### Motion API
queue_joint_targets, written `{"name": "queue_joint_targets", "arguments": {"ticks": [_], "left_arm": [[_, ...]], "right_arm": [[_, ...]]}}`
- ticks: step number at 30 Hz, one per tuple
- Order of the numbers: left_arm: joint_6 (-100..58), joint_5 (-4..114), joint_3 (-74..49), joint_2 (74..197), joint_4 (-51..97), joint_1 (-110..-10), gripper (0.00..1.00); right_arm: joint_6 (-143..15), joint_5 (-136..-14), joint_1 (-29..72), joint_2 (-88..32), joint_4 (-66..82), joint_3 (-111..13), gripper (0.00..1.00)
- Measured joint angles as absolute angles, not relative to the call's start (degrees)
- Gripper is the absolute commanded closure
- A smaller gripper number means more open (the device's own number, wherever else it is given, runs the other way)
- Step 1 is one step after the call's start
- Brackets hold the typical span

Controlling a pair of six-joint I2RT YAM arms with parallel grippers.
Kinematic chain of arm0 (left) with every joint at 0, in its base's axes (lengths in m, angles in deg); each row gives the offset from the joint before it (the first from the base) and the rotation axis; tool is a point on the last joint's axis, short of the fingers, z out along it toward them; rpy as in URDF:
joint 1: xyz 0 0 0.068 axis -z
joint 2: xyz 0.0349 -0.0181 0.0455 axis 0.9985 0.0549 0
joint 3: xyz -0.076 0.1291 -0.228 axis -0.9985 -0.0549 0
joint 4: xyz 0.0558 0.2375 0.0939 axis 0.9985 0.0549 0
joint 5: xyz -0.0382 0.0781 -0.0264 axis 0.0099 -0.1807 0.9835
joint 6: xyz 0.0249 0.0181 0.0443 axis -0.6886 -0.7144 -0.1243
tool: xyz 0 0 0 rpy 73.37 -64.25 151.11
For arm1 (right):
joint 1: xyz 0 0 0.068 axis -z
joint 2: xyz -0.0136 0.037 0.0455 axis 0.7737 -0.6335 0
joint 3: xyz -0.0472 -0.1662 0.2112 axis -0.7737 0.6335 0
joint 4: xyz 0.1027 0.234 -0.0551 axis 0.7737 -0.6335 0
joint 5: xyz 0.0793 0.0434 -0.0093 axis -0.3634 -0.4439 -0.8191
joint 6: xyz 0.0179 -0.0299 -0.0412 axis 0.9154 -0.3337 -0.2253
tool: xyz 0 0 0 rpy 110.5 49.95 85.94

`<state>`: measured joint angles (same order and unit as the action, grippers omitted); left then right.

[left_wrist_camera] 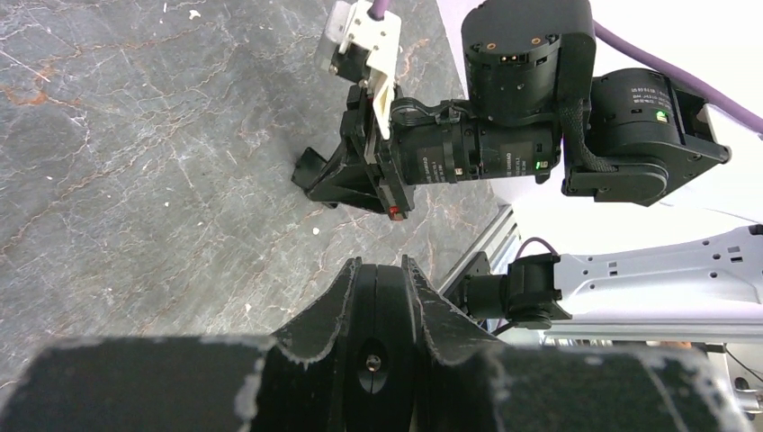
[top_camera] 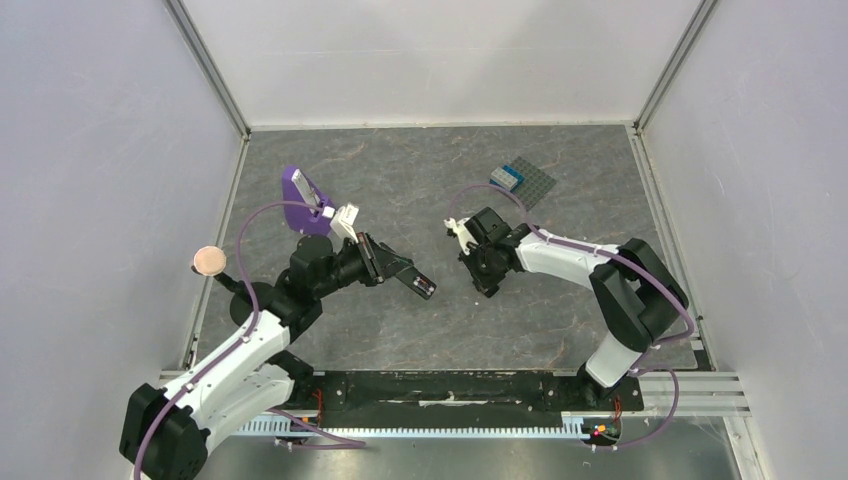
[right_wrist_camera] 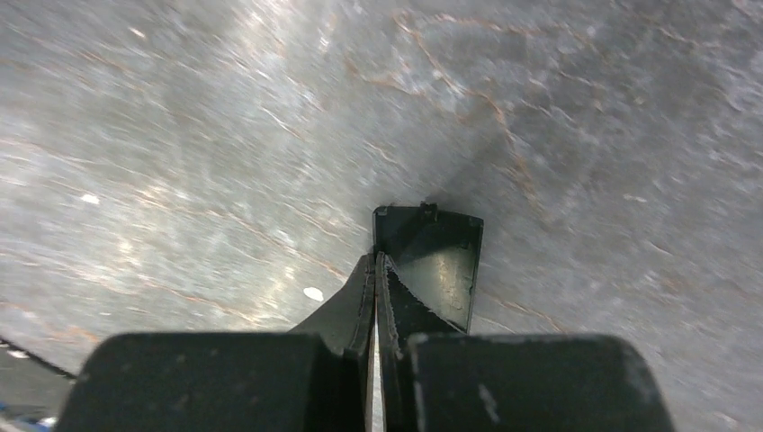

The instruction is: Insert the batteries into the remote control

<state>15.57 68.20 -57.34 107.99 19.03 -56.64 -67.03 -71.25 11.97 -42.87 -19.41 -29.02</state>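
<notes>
Mostly hidden, the slim black plastic remote control [top_camera: 425,288] is clamped in the left gripper [left_wrist_camera: 378,266]; the right gripper [right_wrist_camera: 376,270] pinches a small flat black panel [right_wrist_camera: 434,256] over the blurred grey desk [right_wrist_camera: 180,135].

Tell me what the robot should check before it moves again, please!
1. Does the left gripper have hold of the remote control? Ok. Its fingers look clamped on a black bar.
2. Is the right gripper free to fetch a battery? Not ok. It is pinching a flat dark plate.
3. Can the batteries be seen? Cannot tell. None shows clearly in any view.
4. Are the two grippers apart? Ok. Bare table lies between them.
5. Is the plate resting on the table? Cannot tell. Its far edge looks very close to the surface.
</notes>
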Motion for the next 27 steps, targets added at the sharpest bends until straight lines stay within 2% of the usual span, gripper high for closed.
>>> {"name": "queue_joint_targets", "arguments": {"ticks": [12, 20, 27], "left_arm": [[15.5, 67.1, -59.0, 107.6, 20.0, -56.6, 0.98], [15.5, 67.0, -62.7, 107.6, 20.7, -56.6, 0.98], [15.1, 66.0, -64.1, 107.6, 20.8, -56.6, 0.98]], "right_arm": [[-44.0, -91.7, 13.0, -37.9, -4.4, -22.7, 1.0], [-20.4, -103.5, 14.9, -35.9, 17.2, -9.3, 1.0], [-6.9, -109.6, 14.9, -36.9, 33.2, -4.6, 1.0]]}}
